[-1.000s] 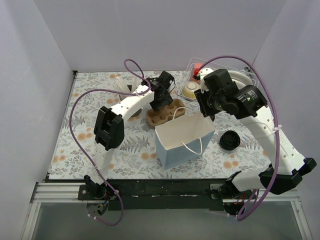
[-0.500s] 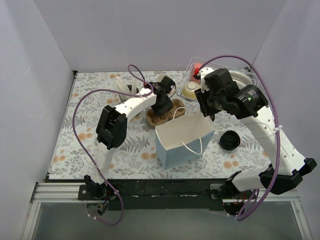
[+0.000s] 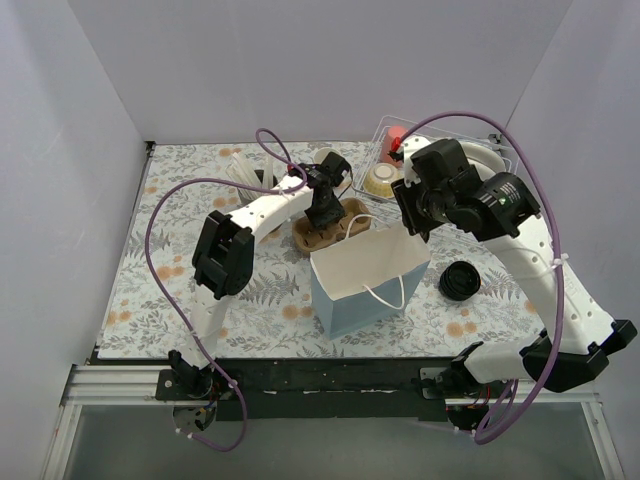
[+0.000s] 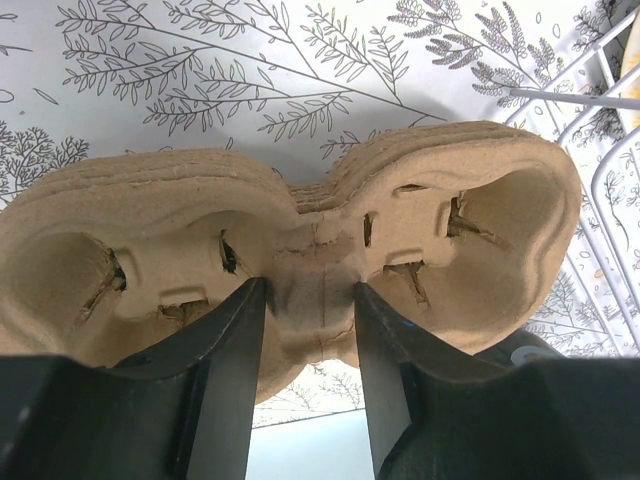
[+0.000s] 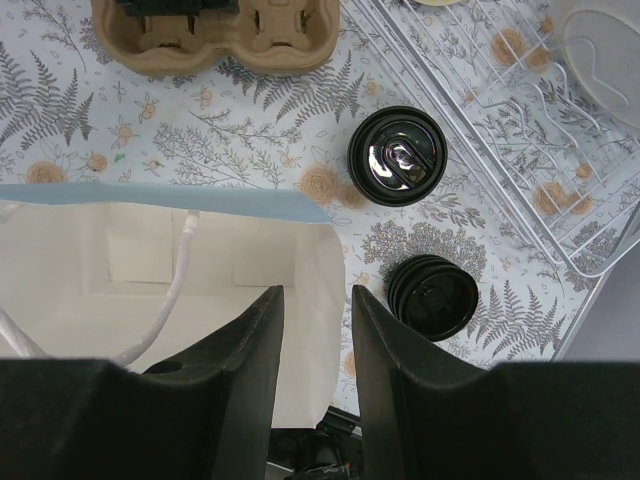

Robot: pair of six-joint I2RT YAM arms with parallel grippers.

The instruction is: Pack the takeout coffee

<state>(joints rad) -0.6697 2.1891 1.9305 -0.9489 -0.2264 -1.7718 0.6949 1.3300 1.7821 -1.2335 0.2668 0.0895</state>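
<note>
Standing at the desk (image 3: 170, 250), I see black takeout coffee cup lids, some stacked, on the flowered top between the blue paper bag (image 3: 365, 275) and the wire rack (image 5: 520, 150). One lid (image 5: 396, 155) sits just off the bag's corner, and a stack of lids is beside the bag's side. The left arm (image 3: 265, 205) has its jaws astride the middle ridge of the pulp cup carrier (image 4: 480, 200). The pads (image 4: 240, 340) seem to touch both sides, though I cannot tell whether they truly pinch it. The right arm (image 3: 500, 210) holds its jaws partly open over the bag's mouth, gripping nothing.
</note>
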